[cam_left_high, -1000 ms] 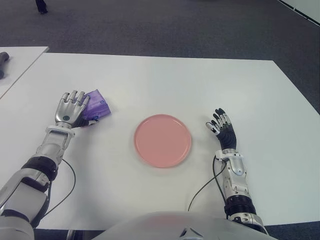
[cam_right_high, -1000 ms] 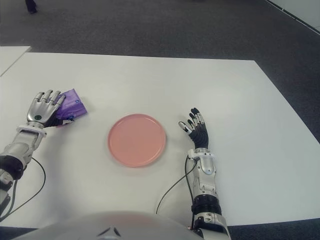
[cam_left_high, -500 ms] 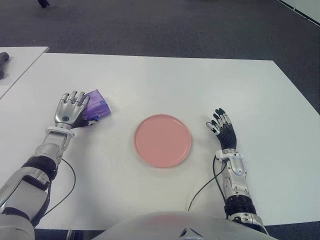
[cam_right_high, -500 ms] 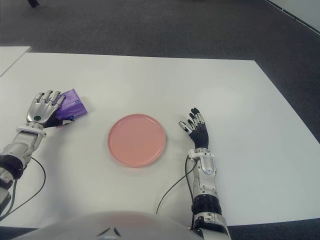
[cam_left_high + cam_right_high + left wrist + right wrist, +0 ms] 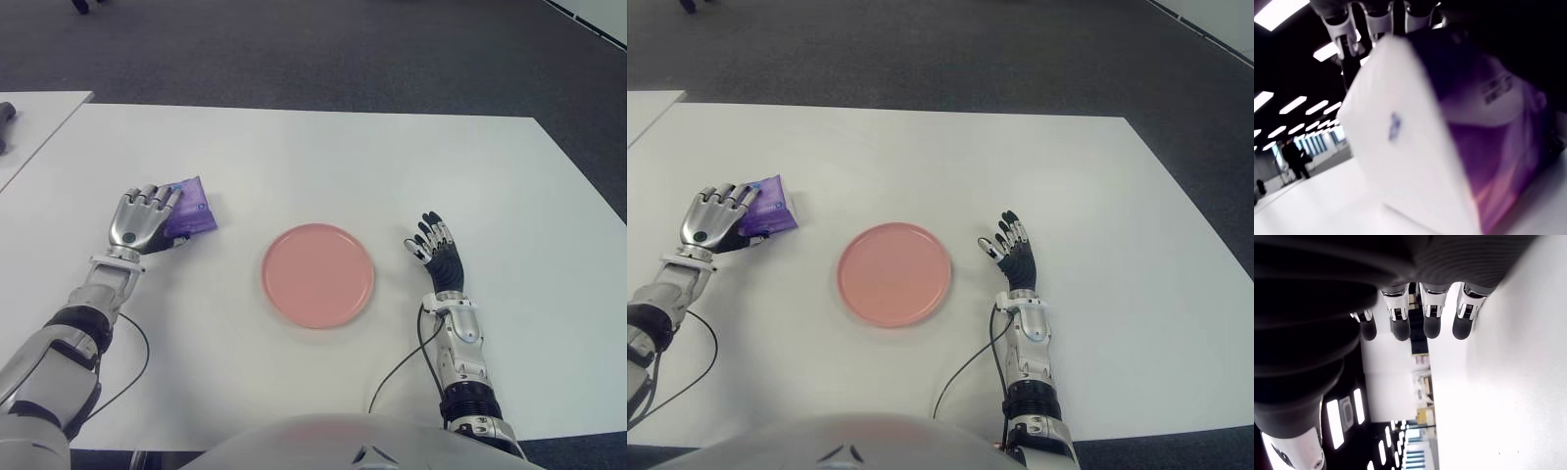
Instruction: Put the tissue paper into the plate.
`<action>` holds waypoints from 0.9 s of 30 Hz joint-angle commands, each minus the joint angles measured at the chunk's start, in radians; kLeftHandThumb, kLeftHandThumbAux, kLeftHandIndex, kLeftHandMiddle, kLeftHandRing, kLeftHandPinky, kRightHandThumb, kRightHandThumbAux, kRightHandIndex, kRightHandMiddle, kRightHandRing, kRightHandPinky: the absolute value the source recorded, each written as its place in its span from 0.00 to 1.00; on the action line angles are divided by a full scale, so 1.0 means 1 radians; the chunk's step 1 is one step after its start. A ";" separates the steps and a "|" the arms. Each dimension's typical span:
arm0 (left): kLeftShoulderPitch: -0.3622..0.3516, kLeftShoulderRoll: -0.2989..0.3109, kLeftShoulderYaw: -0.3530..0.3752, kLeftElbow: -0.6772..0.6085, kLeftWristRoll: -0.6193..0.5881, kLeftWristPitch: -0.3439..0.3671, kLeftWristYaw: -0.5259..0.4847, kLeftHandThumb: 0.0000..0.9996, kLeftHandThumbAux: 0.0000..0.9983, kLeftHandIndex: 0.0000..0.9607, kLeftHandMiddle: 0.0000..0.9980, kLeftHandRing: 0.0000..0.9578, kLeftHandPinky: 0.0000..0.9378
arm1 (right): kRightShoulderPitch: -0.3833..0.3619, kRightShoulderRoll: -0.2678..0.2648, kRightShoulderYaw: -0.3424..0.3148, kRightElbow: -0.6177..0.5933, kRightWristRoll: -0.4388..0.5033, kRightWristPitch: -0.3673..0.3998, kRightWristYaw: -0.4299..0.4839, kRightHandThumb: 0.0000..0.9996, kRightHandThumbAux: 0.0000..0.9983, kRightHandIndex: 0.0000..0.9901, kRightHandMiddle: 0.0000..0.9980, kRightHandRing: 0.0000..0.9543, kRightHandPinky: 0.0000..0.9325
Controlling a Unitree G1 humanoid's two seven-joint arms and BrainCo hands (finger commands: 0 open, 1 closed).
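A purple and white tissue paper pack is at the left of the white table, well left of the round pink plate. My left hand has its fingers curled over the pack's left side. In the left wrist view the pack fills the picture, with fingertips closed over its top edge. The plate holds nothing. My right hand shows just right of the plate, fingers spread and holding nothing.
A second white table stands at the far left with a dark object on it. Thin black cables trail from both forearms across the table's near part. Dark carpet lies beyond the far edge.
My left hand's fingers have curled down from flat onto the tissue pack, and the pack has tipped and shifted slightly. The right hand and the plate have not moved.
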 commanded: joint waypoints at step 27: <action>-0.061 -0.038 -0.077 0.150 -0.042 -0.099 0.079 0.85 0.67 0.42 0.55 0.87 0.87 | 0.005 0.003 0.000 0.044 0.006 0.037 -0.007 0.13 0.74 0.00 0.01 0.01 0.05</action>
